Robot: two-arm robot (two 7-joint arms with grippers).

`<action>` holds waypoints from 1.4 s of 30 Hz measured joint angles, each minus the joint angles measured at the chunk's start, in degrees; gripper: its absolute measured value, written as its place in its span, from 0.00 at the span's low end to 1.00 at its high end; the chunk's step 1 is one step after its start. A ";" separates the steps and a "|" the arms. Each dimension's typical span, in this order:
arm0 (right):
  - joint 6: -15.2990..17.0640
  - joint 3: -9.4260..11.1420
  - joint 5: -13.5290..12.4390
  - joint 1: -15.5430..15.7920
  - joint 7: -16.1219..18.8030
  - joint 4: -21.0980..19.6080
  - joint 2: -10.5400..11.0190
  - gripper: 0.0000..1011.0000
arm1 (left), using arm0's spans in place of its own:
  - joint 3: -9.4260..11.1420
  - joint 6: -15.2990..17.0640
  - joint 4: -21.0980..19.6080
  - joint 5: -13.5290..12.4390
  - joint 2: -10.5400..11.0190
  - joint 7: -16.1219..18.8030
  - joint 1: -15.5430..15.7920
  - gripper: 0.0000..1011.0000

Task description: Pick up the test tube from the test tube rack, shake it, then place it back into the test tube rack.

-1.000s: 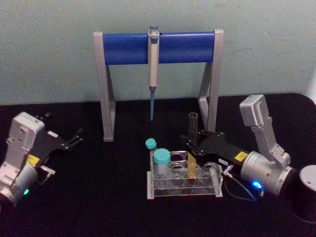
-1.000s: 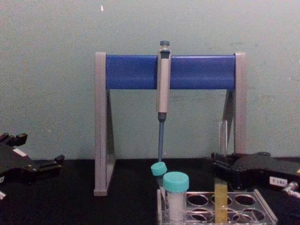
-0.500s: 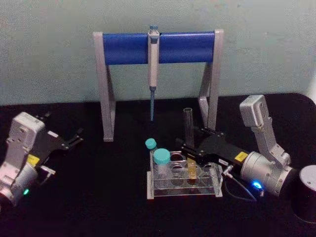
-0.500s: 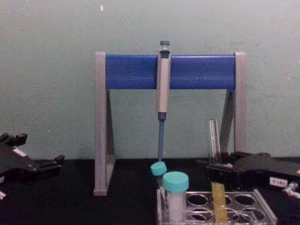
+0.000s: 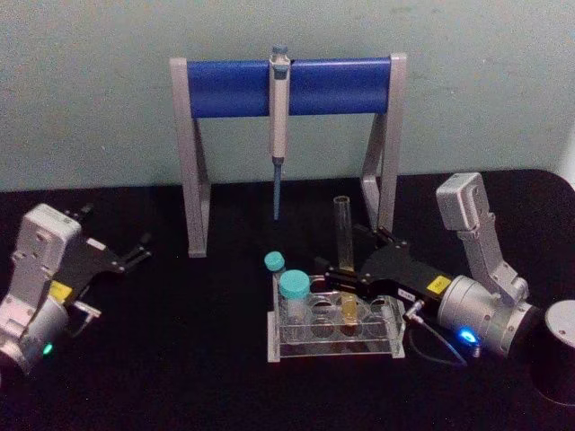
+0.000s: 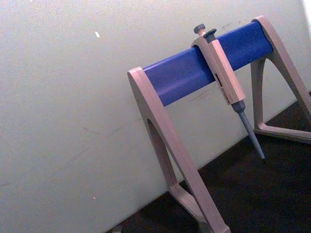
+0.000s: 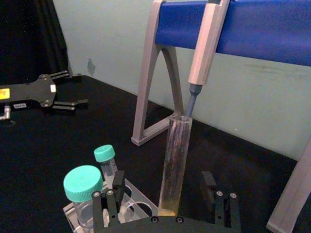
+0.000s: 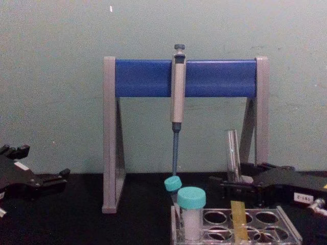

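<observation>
Right claw [image 5: 334, 275] with jaws spread around the tube [image 5: 342, 235], seated in the rack [image 5: 296, 346].
We have just let go of the glass, and next we back away; left claw [image 5: 137, 251] is parked, open.

Lab bench, pipette [image 5: 279, 126], test tube rack [image 5: 334, 334]

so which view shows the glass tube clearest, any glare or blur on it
Right wrist view: the tube is large and sharp, no glare, with the right claw open around it. Head view: it looks small and soft. Chest view: its clear upper part fades against the pale wall.
</observation>
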State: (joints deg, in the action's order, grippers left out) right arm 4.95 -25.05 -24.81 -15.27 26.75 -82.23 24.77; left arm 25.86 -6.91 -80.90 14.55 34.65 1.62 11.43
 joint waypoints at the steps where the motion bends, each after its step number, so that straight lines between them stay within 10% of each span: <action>1: 0.00 0.00 -0.01 0.00 0.00 0.00 0.00 0.99 | 0.00 0.00 0.00 0.00 0.00 0.00 0.00 1.00; 12: -0.08 1.07 0.23 1.96 -0.97 -3.76 1.19 0.99 | 0.00 0.00 0.00 0.00 0.00 0.00 0.00 1.00; 24: -0.78 7.45 -0.11 12.29 -7.02 -14.29 4.91 0.99 | 0.00 0.00 0.00 0.00 0.00 0.00 0.00 1.00; 42: -3.04 10.40 13.35 14.60 -22.35 -9.23 -0.79 0.99 | 0.00 0.00 0.00 0.00 0.00 0.00 0.00 1.00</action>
State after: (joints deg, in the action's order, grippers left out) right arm 1.91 -14.65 -11.45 -0.67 4.40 -91.46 23.97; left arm 25.86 -6.91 -80.90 14.55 34.65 1.62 11.43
